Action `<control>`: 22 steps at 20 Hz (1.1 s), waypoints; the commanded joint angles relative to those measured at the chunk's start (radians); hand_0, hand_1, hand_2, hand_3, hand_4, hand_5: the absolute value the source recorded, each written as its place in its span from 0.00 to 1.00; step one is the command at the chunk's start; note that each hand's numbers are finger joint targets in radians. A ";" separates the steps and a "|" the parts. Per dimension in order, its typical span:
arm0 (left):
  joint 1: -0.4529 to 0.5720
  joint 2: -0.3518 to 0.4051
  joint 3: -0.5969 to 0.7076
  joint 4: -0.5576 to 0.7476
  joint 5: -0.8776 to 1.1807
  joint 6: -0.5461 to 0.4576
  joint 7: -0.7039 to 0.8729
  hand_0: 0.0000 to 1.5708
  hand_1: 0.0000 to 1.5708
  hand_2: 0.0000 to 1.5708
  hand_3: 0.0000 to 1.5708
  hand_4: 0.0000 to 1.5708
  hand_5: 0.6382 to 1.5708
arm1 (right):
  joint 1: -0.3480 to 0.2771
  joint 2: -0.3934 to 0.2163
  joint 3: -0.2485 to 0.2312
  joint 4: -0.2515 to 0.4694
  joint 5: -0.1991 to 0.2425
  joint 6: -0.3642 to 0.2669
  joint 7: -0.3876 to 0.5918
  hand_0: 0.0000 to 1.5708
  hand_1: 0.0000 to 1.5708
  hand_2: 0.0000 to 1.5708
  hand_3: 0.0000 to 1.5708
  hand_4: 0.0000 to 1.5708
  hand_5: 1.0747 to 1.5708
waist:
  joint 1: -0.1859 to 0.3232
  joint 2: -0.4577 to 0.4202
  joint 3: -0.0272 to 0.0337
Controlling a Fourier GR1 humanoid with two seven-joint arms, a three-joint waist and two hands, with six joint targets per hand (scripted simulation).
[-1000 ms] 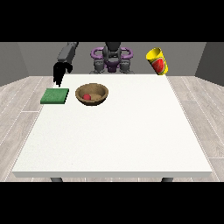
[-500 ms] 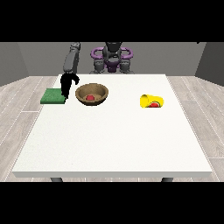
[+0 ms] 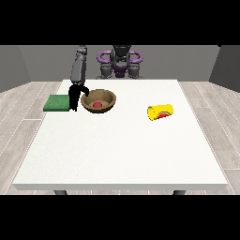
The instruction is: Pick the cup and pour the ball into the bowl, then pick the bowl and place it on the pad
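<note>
Bowl [image 3: 98,101]: wooden, judged rigid and light; sits just beside the fingers, on their side toward the view's right.
Ball [image 3: 97,105]: red, inside the bowl.
Hand at the view's left [image 3: 75,95]: hangs at the bowl's rim; finger state cannot be told.
Hold point: near rim, judged best.
Pad [image 3: 58,102]: green, on the fingers' other side.
Cup [image 3: 161,112]: yellow, on its side, well apart.

Ball [image 3: 97,104] in bowl [image 3: 108,97]; cup [image 3: 160,112] on its side.
</note>
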 commanded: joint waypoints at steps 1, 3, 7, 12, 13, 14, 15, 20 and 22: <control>0.052 0.041 0.033 -0.018 0.038 -0.030 -0.018 0.00 0.00 0.00 0.00 0.65 0.96 | -0.028 -0.028 -0.003 0.083 -0.003 0.034 -0.035 0.00 0.00 0.00 0.00 0.32 0.96 | -0.014 0.027 -0.0004; 0.024 0.033 0.020 -0.067 0.059 -0.001 0.043 0.00 0.00 0.00 0.00 0.65 0.96 | -0.062 -0.043 -0.013 0.136 0.000 0.019 -0.059 0.00 0.00 0.00 0.00 0.30 0.96 | -0.011 0.022 0.0000; 0.075 0.092 0.068 -0.023 0.076 -0.058 -0.039 0.00 0.00 0.00 0.00 0.65 0.96 | -0.067 -0.025 0.010 0.124 0.007 0.033 -0.087 0.00 0.00 0.00 0.00 0.29 0.95 | -0.030 0.057 -0.0007; 0.040 0.079 0.036 -0.069 0.097 -0.036 0.021 0.00 0.00 0.00 0.00 0.65 0.96 | -0.153 0.018 0.017 0.158 0.017 -0.056 -0.094 0.00 0.00 0.00 0.00 0.29 0.96 | 0.003 0.066 -0.0004; 0.034 0.075 0.029 -0.068 0.073 -0.028 -0.013 0.00 0.00 0.00 0.00 0.65 0.97 | -0.198 0.050 0.013 0.139 0.005 -0.092 -0.079 0.00 0.00 0.00 0.00 0.30 0.96 | 0.012 0.087 -0.0006; 0.062 0.081 0.040 -0.077 0.101 -0.038 0.013 0.00 0.00 0.00 0.00 0.65 0.97 | -0.160 0.020 0.017 0.160 0.009 -0.061 -0.080 0.00 0.00 0.00 0.00 0.30 0.95 | 0.000 0.042 -0.0005; 0.052 0.113 0.063 -0.026 0.106 -0.065 -0.017 0.00 0.00 0.00 0.00 0.65 0.97 | -0.170 0.067 0.040 0.137 0.027 -0.093 -0.107 0.00 0.00 0.00 0.00 0.30 0.95 | -0.009 0.075 -0.0009; 0.035 0.113 0.059 -0.086 0.122 -0.041 0.039 0.00 0.00 0.00 0.00 0.65 0.96 | -0.049 -0.019 0.014 0.234 0.064 -0.217 -0.003 1.00 1.00 1.00 0.50 0.54 0.83 | 0.028 0.084 -0.0010; 0.014 0.129 0.079 -0.083 0.164 -0.074 0.031 0.00 0.00 0.00 0.00 0.65 0.96 | -0.032 -0.075 0.005 0.232 0.080 -0.232 -0.025 1.00 1.00 1.00 1.00 0.60 0.80 | 0.041 0.145 -0.0009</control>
